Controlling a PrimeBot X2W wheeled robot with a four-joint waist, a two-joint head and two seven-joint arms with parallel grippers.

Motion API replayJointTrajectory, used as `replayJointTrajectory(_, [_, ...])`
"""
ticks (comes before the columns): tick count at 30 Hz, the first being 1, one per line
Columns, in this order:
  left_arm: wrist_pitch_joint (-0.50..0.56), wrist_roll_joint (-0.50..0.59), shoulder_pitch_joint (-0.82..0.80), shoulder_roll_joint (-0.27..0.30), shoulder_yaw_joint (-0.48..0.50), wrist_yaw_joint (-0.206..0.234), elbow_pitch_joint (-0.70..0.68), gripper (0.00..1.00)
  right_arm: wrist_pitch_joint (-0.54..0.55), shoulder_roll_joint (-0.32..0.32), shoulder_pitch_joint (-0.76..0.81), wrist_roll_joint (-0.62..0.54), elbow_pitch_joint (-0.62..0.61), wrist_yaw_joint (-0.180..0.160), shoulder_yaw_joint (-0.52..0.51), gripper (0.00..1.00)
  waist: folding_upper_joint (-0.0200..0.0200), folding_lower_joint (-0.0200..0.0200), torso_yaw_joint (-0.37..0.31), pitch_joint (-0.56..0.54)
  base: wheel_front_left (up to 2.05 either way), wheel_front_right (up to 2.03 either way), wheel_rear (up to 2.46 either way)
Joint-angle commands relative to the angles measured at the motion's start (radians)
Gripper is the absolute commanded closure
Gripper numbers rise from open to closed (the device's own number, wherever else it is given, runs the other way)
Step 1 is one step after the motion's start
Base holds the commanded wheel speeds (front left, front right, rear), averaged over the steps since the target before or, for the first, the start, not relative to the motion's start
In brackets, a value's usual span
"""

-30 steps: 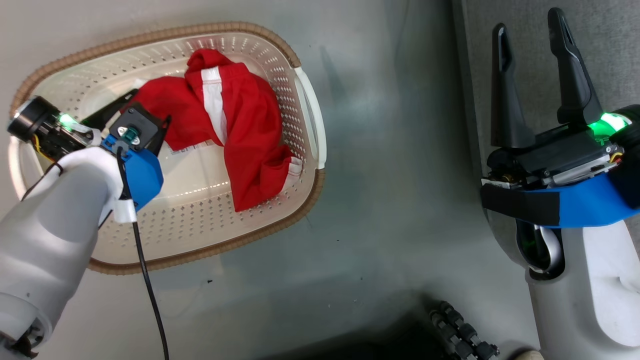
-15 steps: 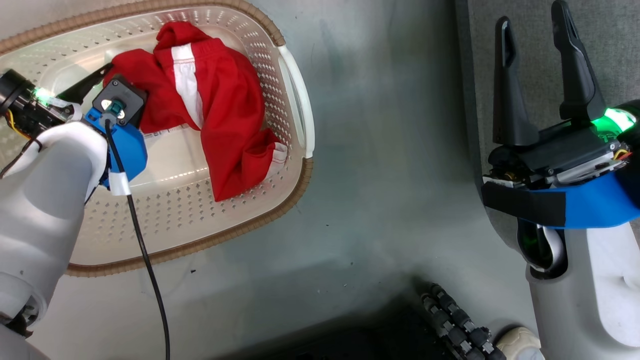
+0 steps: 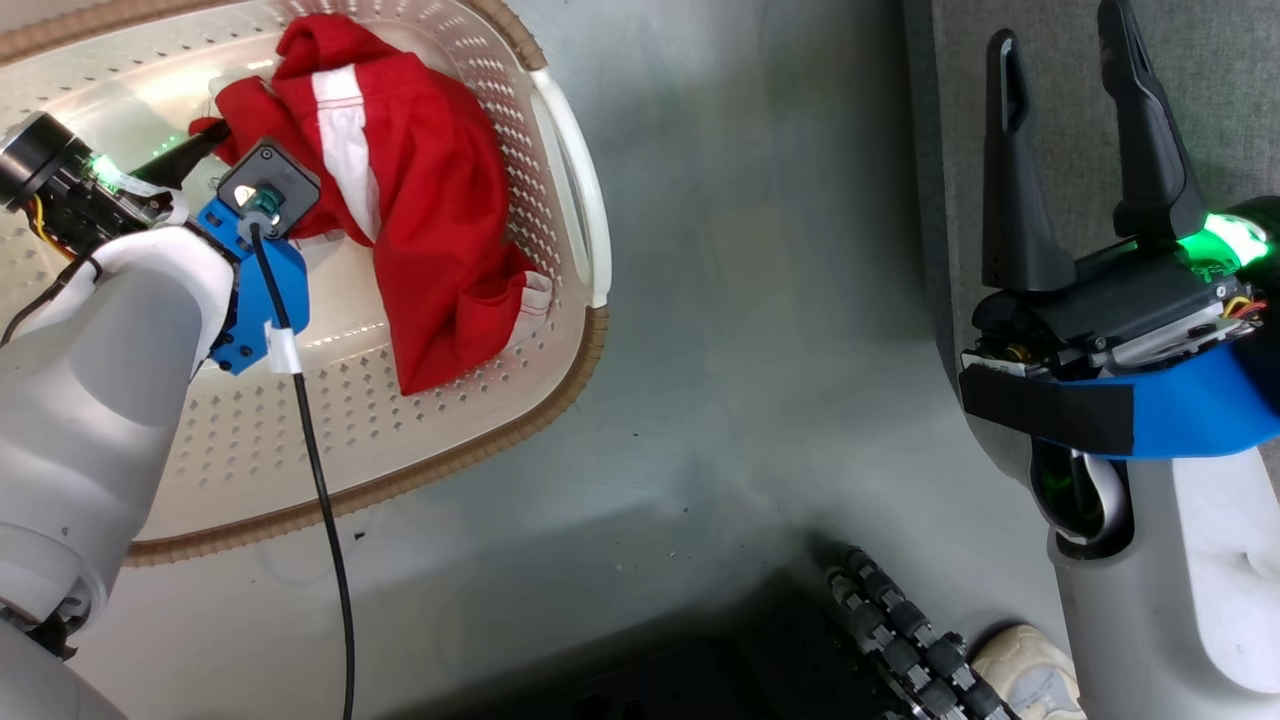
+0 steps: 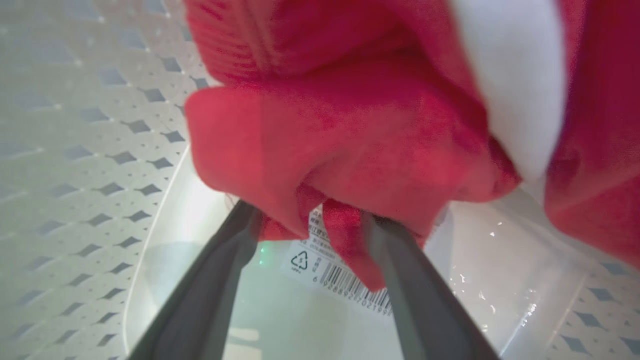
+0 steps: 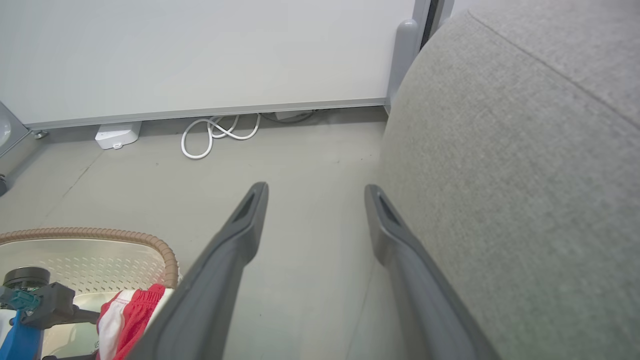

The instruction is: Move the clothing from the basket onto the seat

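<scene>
The cream perforated basket (image 3: pixel 560 330) with its brown woven rim stands on the floor at the upper left of the head view. Red clothing (image 3: pixel 420 200) with a white stripe lies bunched inside it. My left gripper (image 3: pixel 200 140) reaches down into the basket at the clothing's left edge. In the left wrist view that gripper (image 4: pixel 310 220) is open, with a fold of the clothing (image 4: pixel 350 140) draped over both fingertips and hanging between them. My right gripper (image 3: pixel 1060 130) is open and holds nothing, beside the grey seat (image 3: pixel 1220 90). The seat (image 5: pixel 525 175) rises just right of that gripper (image 5: pixel 312 192).
A barcode label (image 4: pixel 340 280) lies on the basket floor under the cloth. The basket's white handle (image 3: pixel 570 180) faces the seat across bare grey floor. A black ribbed cable chain (image 3: pixel 900 640) lies at the bottom. A white cable coil (image 5: pixel 220 132) and small white box (image 5: pixel 117 135) sit by the wall.
The whole head picture has shifted, so the camera moved. My left gripper has pushed further in, and its fingers now meet the clothing's left edge. The right gripper holds the same pose.
</scene>
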Motion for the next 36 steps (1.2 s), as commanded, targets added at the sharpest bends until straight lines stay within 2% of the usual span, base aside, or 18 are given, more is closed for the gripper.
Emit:
replayJointTrajectory(1, [0.008, 0.003, -0.011, -0.002, -0.003, -0.001, 0.003, 0.00, -0.004, 0.001, -0.012, 0.003, -0.003, 0.000, -0.001, 0.00, 0.0000, -0.0001, -0.007, 0.008, 0.00, 0.00, 0.00])
replayJointTrajectory(14, [0.052, 0.003, 0.010, -0.032, -0.023, -0.009, 0.007, 0.00, -0.004, 0.001, 0.000, -0.001, -0.009, 0.000, -0.011, 0.00, 0.0000, -0.0001, 0.004, 0.020, 0.00, 0.00, 0.00])
replayJointTrajectory(15, [0.053, 0.003, 0.007, -0.032, -0.024, -0.009, 0.008, 0.04, -0.004, 0.001, -0.001, 0.000, -0.008, 0.000, -0.010, 0.00, 0.0000, -0.0001, 0.005, 0.021, 0.00, 0.00, 0.00])
replayJointTrajectory(16, [0.050, 0.006, 0.003, -0.032, -0.025, -0.009, 0.008, 0.93, -0.004, 0.001, -0.002, 0.000, -0.006, 0.000, -0.009, 0.00, 0.0000, -0.0001, 0.005, 0.022, 0.00, 0.00, 0.00])
replayJointTrajectory(17, [0.049, 0.009, -0.001, -0.032, -0.026, -0.009, 0.008, 1.00, -0.004, 0.001, -0.003, 0.000, -0.005, 0.000, -0.008, 0.00, 0.0000, -0.0001, 0.006, 0.022, 0.00, 0.00, 0.00])
replayJointTrajectory(27, [0.035, -0.008, -0.007, -0.027, -0.024, 0.010, 0.010, 1.00, -0.004, 0.001, -0.019, 0.004, 0.011, 0.000, -0.006, 0.00, 0.0000, -0.0001, 0.012, 0.018, 0.00, 0.00, 0.00])
replayJointTrajectory(36, [-0.008, -0.042, 0.016, -0.061, -0.007, 0.014, 0.009, 1.00, -0.004, 0.001, -0.020, -0.004, 0.035, 0.000, -0.015, 0.00, 0.0000, -0.0001, 0.038, -0.029, 0.00, 0.00, 0.00])
